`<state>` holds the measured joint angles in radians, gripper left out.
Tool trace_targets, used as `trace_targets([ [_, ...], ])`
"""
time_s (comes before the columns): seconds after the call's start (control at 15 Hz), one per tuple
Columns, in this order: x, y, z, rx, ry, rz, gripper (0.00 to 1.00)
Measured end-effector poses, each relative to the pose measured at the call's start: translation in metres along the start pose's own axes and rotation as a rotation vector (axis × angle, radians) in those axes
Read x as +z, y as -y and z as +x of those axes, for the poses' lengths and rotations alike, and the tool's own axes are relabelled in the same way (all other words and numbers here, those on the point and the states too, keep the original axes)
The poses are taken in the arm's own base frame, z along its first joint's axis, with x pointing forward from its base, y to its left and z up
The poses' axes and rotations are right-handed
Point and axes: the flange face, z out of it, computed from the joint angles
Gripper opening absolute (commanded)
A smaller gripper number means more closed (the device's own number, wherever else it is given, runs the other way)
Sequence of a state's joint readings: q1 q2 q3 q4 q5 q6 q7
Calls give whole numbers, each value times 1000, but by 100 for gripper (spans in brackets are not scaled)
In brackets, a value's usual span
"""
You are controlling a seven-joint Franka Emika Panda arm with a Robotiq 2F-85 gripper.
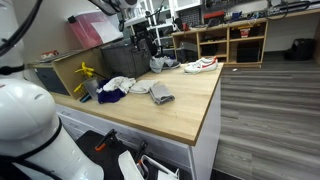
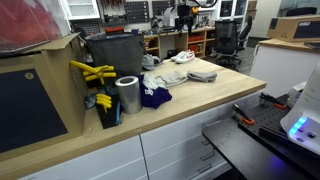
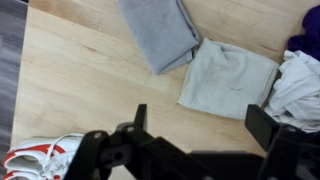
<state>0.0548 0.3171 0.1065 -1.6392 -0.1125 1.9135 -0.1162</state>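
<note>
**Jaws wide open over a pile of cloths, holding nothing**

From where I stand, the gripper (image 3: pixel 200 122) hangs above the wooden counter (image 3: pixel 90 80) with its jaws spread wide and nothing between them. Its two dark fingers (image 3: pixel 140 118) touch no cloth and no wood.

Nearest to it is the pale cloth (image 3: pixel 228 80). In the wrist view it lies flat on the wood just ahead of the jaws, within their span and closer to the finger at the picture's right side.

Further ahead, beyond that cloth and touching its corner, is a folded grey cloth (image 3: pixel 160 30), more in line with the other finger.

Outside the finger at the picture's right side is a crumpled white cloth (image 3: pixel 296 88), pressed against the pale one. A bit of purple cloth (image 3: pixel 308 42) shows beyond it.

Out past the opposite finger, well apart from the cloths, a white and red sneaker (image 3: pixel 38 160) sits by the counter's edge. Only part of it is in the frame.
</note>
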Motion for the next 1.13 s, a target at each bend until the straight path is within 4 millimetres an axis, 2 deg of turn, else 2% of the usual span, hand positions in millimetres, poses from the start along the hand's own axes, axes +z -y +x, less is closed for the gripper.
trace_targets([
  [0.4, -8, 19, 0, 325, -41, -11, 100],
  [0.8, -39, 58, -37, 483, -37, -41, 100],
  [1.0, -54, 71, -56, 496, 1, -71, 100],
  [1.13, -58, 73, -60, 493, 5, -74, 100],
])
